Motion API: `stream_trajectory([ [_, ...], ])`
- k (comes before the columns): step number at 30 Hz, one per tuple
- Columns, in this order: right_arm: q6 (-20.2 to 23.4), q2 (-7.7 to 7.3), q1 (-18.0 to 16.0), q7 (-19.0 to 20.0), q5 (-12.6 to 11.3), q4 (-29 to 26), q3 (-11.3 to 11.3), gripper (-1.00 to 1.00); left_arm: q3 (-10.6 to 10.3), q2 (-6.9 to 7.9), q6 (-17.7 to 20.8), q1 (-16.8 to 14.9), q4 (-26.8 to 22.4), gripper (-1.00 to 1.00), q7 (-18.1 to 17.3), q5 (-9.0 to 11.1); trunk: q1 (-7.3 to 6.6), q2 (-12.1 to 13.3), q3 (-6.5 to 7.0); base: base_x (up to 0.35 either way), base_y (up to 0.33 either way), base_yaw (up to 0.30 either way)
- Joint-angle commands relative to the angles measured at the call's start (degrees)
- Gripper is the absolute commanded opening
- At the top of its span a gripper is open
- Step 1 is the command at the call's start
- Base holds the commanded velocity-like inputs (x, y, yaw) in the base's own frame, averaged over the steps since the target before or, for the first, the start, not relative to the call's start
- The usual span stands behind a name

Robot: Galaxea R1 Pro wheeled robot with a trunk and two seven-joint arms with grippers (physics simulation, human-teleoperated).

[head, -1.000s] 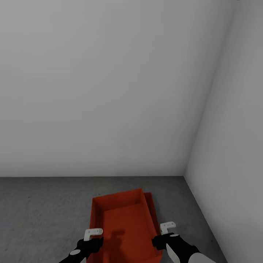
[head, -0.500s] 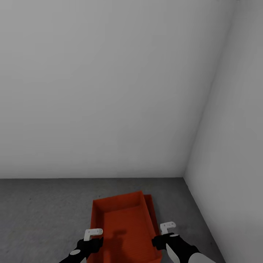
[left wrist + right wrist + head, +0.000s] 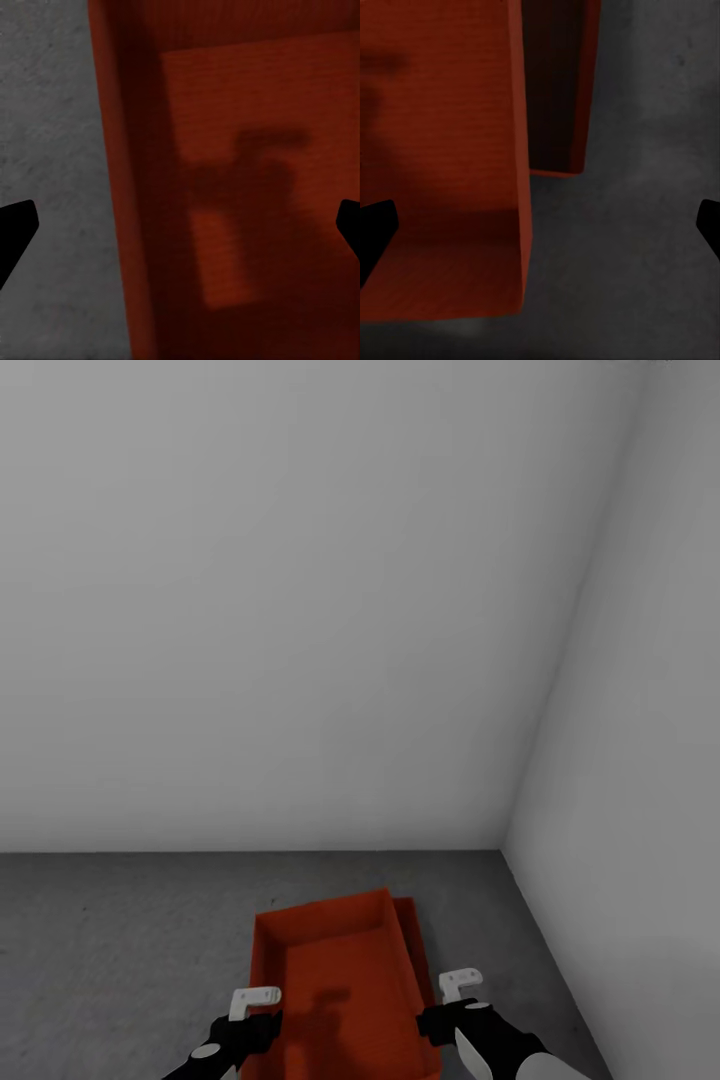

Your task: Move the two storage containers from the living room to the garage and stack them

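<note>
Resting askew, top container (image 3: pixel 335 985) on lower container (image 3: pixel 412 935)

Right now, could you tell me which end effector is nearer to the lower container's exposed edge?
Right. The right end effector is at the stack's right side, where the lower container sticks out; the left end effector is across the upper container.

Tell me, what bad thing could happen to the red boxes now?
The top container sits twisted on the bottom container, whose edge pokes out on one side, so a bump might make it slide off. The left gripper and right gripper are open, right beside its walls, so they might knock it crooked when pulling away.
</note>
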Motion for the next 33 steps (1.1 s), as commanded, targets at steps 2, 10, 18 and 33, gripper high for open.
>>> stream_trajectory([
  [2,0.41,0.0,0.0,-0.21,0.19,-0.09,0.38,1.0,-0.49,0.06,-0.21,-0.01,0.09,1.0,0.17,0.55,-0.45,0.79,0.31,0.0,0.0,0.0],
  [10,0.36,0.01,0.07,-0.41,-0.03,0.08,0.4,1.0,-0.48,0.19,-0.27,1.13,0.14,1.0,0.25,0.62,-2.21,4.0,1.75,0.0,0.0,0.0],
  [18,0.21,-0.04,2.12,-0.45,-0.1,0.06,0.26,1.0,-0.48,0.32,-0.32,1.96,0.14,1.0,0.27,0.63,-3.96,7.21,3.18,0.0,0.0,0.0],
  [33,-3.16,0.01,3.3,-0.54,-0.1,0.2,0.31,1.0,-0.48,0.29,-0.36,3.4,0.14,1.0,0.35,0.63,-7.26,13.22,5.88,0.0,0.0,0.0],
])
